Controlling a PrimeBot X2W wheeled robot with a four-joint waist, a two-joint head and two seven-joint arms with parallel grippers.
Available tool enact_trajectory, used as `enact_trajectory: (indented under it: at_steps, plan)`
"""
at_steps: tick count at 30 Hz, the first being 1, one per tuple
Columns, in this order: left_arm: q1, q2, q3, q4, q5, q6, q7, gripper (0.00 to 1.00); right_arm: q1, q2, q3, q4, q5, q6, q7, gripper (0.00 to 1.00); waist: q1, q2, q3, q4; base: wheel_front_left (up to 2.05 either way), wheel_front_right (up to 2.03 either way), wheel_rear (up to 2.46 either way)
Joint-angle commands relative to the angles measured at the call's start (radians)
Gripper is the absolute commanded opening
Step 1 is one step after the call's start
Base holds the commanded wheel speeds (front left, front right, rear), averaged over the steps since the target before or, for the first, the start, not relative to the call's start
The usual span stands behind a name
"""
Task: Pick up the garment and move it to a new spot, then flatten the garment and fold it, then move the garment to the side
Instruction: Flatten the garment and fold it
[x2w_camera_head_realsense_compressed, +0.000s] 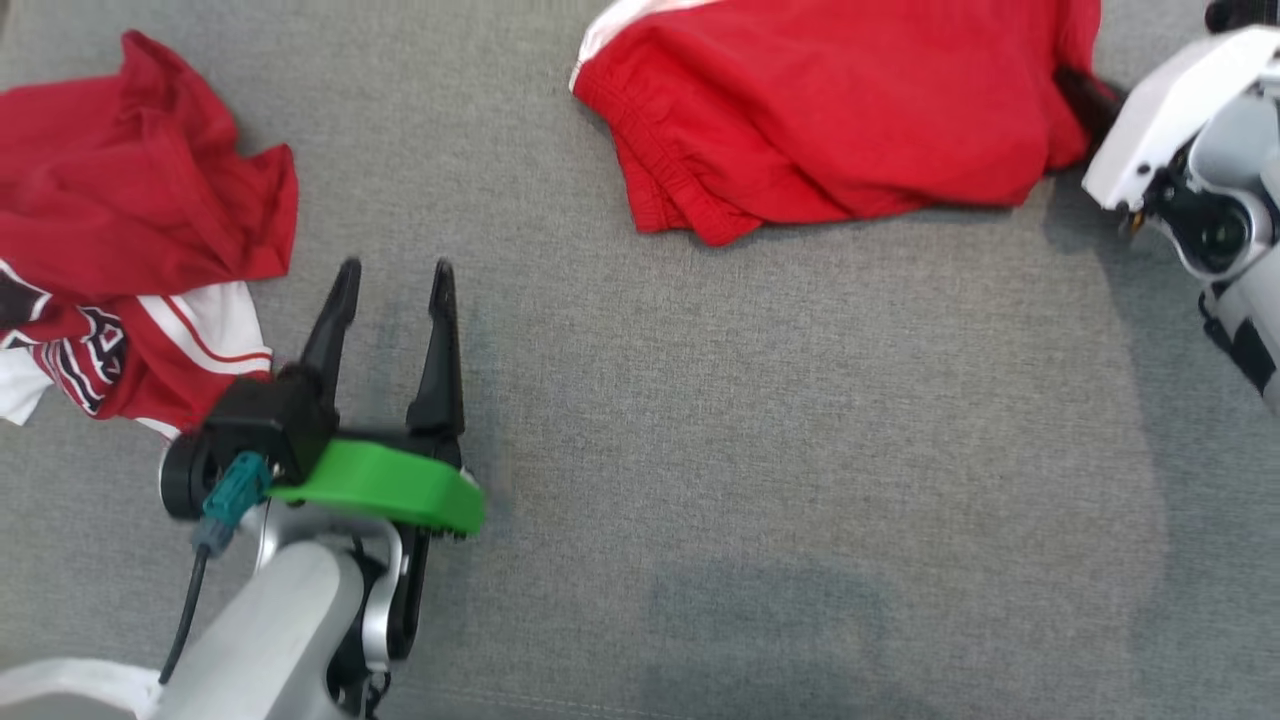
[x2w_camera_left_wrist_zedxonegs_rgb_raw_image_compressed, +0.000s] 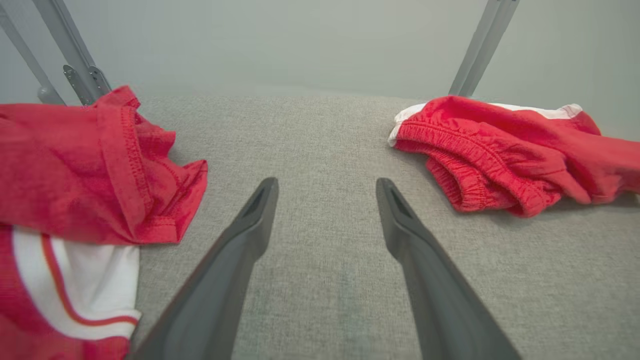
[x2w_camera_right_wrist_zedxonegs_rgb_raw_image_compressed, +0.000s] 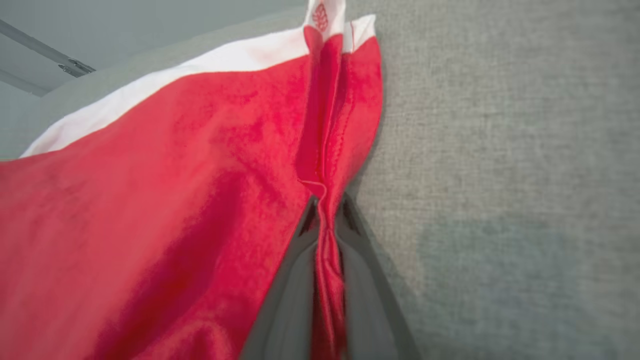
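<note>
Head view: found the shorts (x2w_camera_head_realsense_compressed: 830, 110) lying rumpled on the grey cover (x2w_camera_head_realsense_compressed: 700, 450), at the far side and toward the robot's right, well apart from the jersey (x2w_camera_head_realsense_compressed: 130, 200) heaped at the left. Confirmed in the right wrist view the right gripper (x2w_camera_right_wrist_zedxonegs_rgb_raw_image_compressed: 327, 202) clamped on a thin fold of the shorts' red cloth, with that fold pinched between both fingers and running on past the tips. Noted the left gripper (x2w_camera_head_realsense_compressed: 396, 270) spread wide and holding nothing, poised over bare cover near the jersey. Judged as the very start of the work: grasp made, lift not yet apparent, with most of the cloth resting on the cover. Left outstanding: carrying to a new spot, flattening, folding, setting aside. Recorded the long axis as running across the head view, left to right, somewhat slanted. Elastic waistband (x2w_camera_head_realsense_compressed: 665, 185) at the left end, turned toward the middle of the cover and slightly toward the robot; opposite end at the right gripper. Noted also a white stripe (x2w_camera_head_realsense_compressed: 625, 25) along the far left edge. Cannot tell front from back, nor the lie of the legs, owing to bunching.
</note>
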Motion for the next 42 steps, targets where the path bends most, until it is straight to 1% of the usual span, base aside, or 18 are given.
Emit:
enact_trajectory:
  at_steps: [1, 5, 8, 10, 14, 15, 18, 19, 20, 22, 24, 26, 28, 31, 36, 40, 41, 42]
  plan:
    - [0.030, -0.001, 0.008, 0.008, -0.010, -0.006, -0.010, 1.00, 0.080, -0.008, -0.002, 0.011, 0.030, -0.002, 0.026, 0.00, 0.0001, 0.0000, -0.072, -0.021, 0.00, 0.00, 0.00]
    - [0.101, -0.006, 0.020, 0.030, -0.034, -0.017, -0.027, 1.00, 0.197, -0.049, -0.065, -0.021, 0.138, -0.003, 0.047, 0.00, 0.0001, 0.0000, -0.143, -0.052, 0.00, 0.00, 0.00]
    - [0.140, 0.004, 0.020, 0.034, -0.030, -0.028, -0.034, 1.00, 0.299, -0.087, -0.114, -0.044, 0.211, -0.003, 0.041, 0.00, 0.0001, 0.0000, -0.186, -0.077, 0.00, 0.00, 0.00]
    - [0.159, 0.014, 0.015, 0.029, -0.010, -0.031, -0.037, 1.00, 0.361, -0.122, -0.142, -0.052, 0.242, -0.003, 0.030, 0.00, 0.0001, 0.0000, -0.203, -0.091, 0.00, 0.00, 0.00]
    - [0.198, 0.011, 0.010, 0.015, 0.018, -0.038, -0.042, 1.00, 0.465, -0.215, -0.198, -0.035, 0.282, -0.003, -0.008, 0.00, 0.0001, 0.0000, -0.228, -0.096, 0.00, 0.00, 0.00]
    - [0.198, 0.011, 0.010, 0.015, 0.018, -0.038, -0.042, 1.00, 0.465, -0.215, -0.198, -0.035, 0.282, -0.003, -0.008, 0.00, 0.0001, 0.0000, -0.228, -0.096, 0.00, 0.00, 0.00]
    - [0.223, -0.003, 0.007, 0.000, 0.035, -0.049, -0.043, 1.00, 0.499, -0.280, -0.253, -0.022, 0.313, -0.001, -0.053, 0.00, 0.0001, 0.0000, -0.241, -0.090, 0.00, 0.00, 0.00]
    - [0.242, -0.010, 0.007, -0.005, 0.044, -0.054, -0.044, 1.00, 0.508, -0.301, -0.279, -0.040, 0.328, -0.001, -0.079, 0.00, 0.0001, 0.0000, -0.248, -0.087, 0.00, 0.00, 0.00]
    - [0.242, -0.010, 0.007, -0.005, 0.044, -0.054, -0.044, 1.00, 0.508, -0.301, -0.279, -0.040, 0.328, -0.001, -0.079, 0.00, 0.0001, 0.0000, -0.248, -0.087, 0.00, 0.00, 0.00]
    - [0.252, -0.021, 0.013, -0.012, 0.054, -0.059, -0.044, 1.00, 0.495, -0.297, -0.287, -0.091, 0.328, -0.001, -0.092, 0.00, 0.0001, 0.0000, -0.252, -0.088, 0.00, 0.00, 0.00]
    - [0.265, -0.030, 0.022, -0.016, 0.063, -0.063, -0.045, 1.00, 0.474, -0.279, -0.283, -0.162, 0.318, -0.001, -0.098, 0.00, 0.0001, 0.0000, -0.252, -0.091, 0.00, 0.00, 0.00]
    - [0.270, -0.039, 0.024, -0.016, 0.072, -0.073, -0.045, 1.00, 0.452, -0.244, -0.263, -0.230, 0.298, -0.001, -0.091, 0.00, 0.0001, 0.0000, -0.251, -0.091, 0.00, 0.00, 0.00]
    - [0.266, -0.046, 0.023, -0.011, 0.081, -0.083, -0.044, 1.00, 0.432, -0.189, -0.238, -0.290, 0.276, -0.001, -0.088, 0.00, 0.0001, 0.0000, -0.248, -0.086, 0.00, 0.00, 0.00]
    - [0.245, -0.047, 0.019, -0.005, 0.090, -0.096, -0.044, 1.00, 0.392, -0.099, -0.202, -0.326, 0.231, -0.001, -0.093, 0.00, 0.0001, 0.0000, -0.242, -0.075, 0.00, 0.00, 0.00]
    - [0.215, -0.048, 0.007, 0.005, 0.101, -0.110, -0.038, 1.00, 0.335, 0.062, -0.138, -0.253, 0.127, -0.001, -0.096, 0.00, 0.0001, 0.0000, -0.233, -0.053, 0.00, 0.00, 0.00]
    - [0.204, -0.054, 0.009, 0.012, 0.089, -0.117, -0.038, 1.00, 0.312, 0.136, -0.114, -0.163, 0.043, -0.001, -0.126, 0.00, 0.0001, 0.0000, -0.232, -0.042, 0.00, 0.00, 0.00]
    - [0.205, -0.053, 0.010, 0.013, 0.086, -0.118, -0.038, 1.00, 0.307, 0.150, -0.112, -0.147, 0.028, -0.001, -0.135, 0.33, 0.0001, 0.0000, -0.233, -0.043, 0.00, 0.00, 0.00]
    - [0.211, -0.051, 0.013, 0.016, 0.081, -0.117, -0.038, 1.00, 0.304, 0.164, -0.105, -0.138, 0.009, -0.001, -0.141, 0.91, 0.0001, 0.0000, -0.235, -0.047, 0.00, 0.00, 0.00]
